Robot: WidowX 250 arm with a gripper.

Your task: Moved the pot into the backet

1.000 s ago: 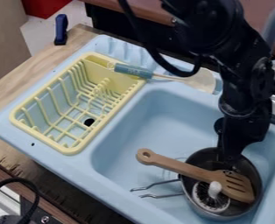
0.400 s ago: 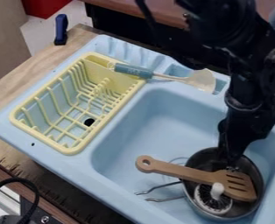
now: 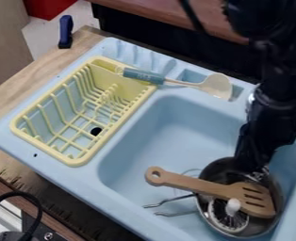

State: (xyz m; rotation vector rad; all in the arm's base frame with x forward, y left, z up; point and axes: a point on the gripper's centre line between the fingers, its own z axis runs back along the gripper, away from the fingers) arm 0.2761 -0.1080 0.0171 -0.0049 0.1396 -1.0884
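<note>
silver metal pot sits lower right of the yellow plastic basket; black claw at the pot, apart or clamped, cannot tell; gripping seems the step; next, firm hold, then lift.

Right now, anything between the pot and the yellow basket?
Yes. The sink's ledge stands between them, then the basket's own rim. The wooden spatula lies across the pot, handle out past its edge on the basket side; I'd expect it could snag on the way over.
</note>
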